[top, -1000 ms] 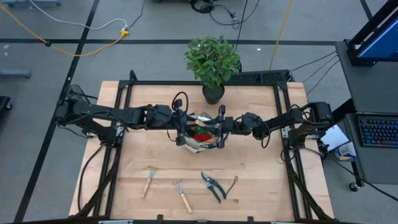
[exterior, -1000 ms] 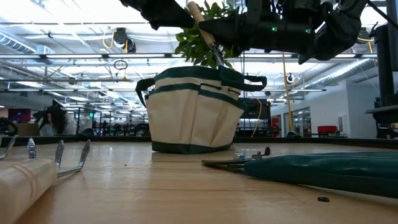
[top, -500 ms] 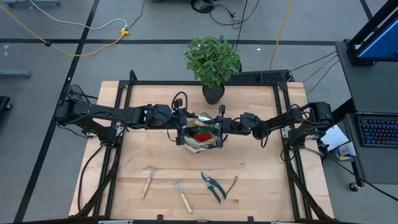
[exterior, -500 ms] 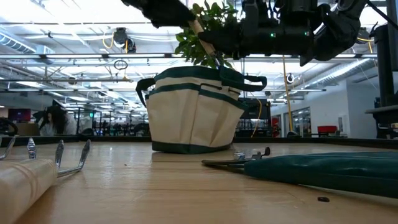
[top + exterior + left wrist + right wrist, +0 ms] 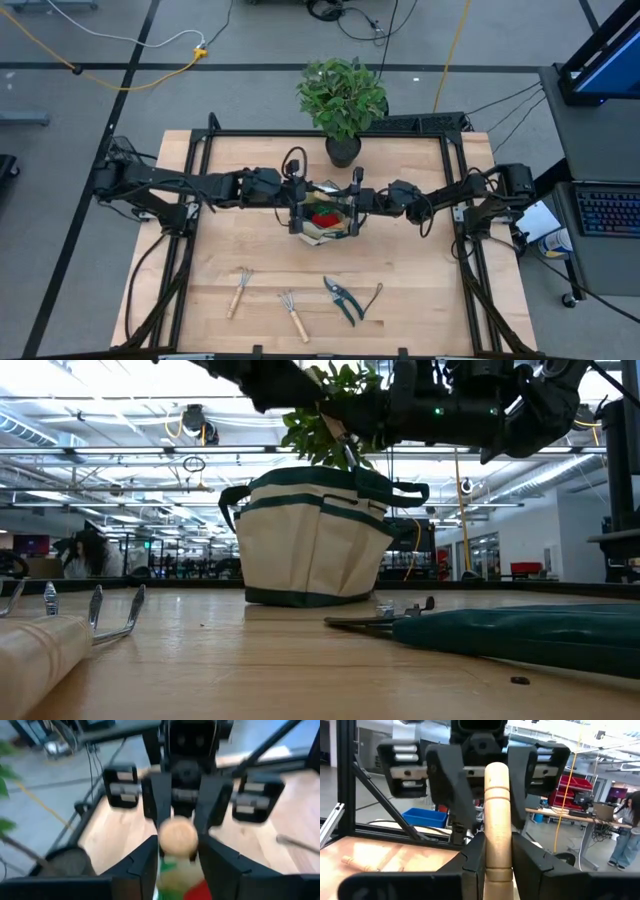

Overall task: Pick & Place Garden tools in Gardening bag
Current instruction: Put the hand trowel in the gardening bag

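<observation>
**Handed a tool across above the gardening bag (image 5: 310,540)**

Clamped the wooden-handled tool (image 5: 497,795) in the right gripper (image 5: 498,845), tilted, metal end dipping into the bag's open top. Slackened the left gripper (image 5: 177,850) within the last second, fingers narrowly apart beside the handle's end, after edging closer over the bag. Judged near release. Left fork (image 5: 238,290), rake (image 5: 293,315) and pruners (image 5: 343,298) waiting on the table (image 5: 420,290).

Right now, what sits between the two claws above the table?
The high view shows the beige canvas bag with green trim between the left claw and right claw; red gloves show inside.
</observation>
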Controlling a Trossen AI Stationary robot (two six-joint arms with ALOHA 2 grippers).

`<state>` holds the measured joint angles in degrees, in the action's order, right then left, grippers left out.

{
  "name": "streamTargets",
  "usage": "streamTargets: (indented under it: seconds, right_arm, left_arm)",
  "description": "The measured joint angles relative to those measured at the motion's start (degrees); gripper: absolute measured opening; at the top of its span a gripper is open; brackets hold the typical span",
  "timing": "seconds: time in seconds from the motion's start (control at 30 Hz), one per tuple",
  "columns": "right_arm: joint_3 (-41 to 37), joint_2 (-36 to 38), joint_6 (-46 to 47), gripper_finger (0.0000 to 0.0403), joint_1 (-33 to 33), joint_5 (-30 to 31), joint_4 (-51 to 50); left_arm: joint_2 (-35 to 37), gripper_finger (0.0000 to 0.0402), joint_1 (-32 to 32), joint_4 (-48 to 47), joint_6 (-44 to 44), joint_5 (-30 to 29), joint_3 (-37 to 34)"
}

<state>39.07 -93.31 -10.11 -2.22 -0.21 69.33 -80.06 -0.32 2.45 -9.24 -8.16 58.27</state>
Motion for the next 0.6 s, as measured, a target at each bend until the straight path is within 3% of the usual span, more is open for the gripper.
streamTargets:
  seconds: [0.27, 0.47, 0.6]
  right_arm:
    - [0.0, -0.01, -0.35, 0.0066, 0.02, -0.13, -0.17]
    - [0.0, -0.01, -1.92, 0.0068, 0.04, -0.12, 0.18]
    - [0.0, -0.01, -1.85, 0.0093, 0.04, -0.08, 0.18]
  left_arm:
    - [-0.36, 0.0074, 0.29, 3.22, -0.61, 1.53, 0.09]
    - [-0.34, 0.0072, 0.3, 3.24, -0.57, 1.48, 0.09]
    - [-0.34, 0.0072, 0.31, 3.09, -0.62, 1.25, 0.09]
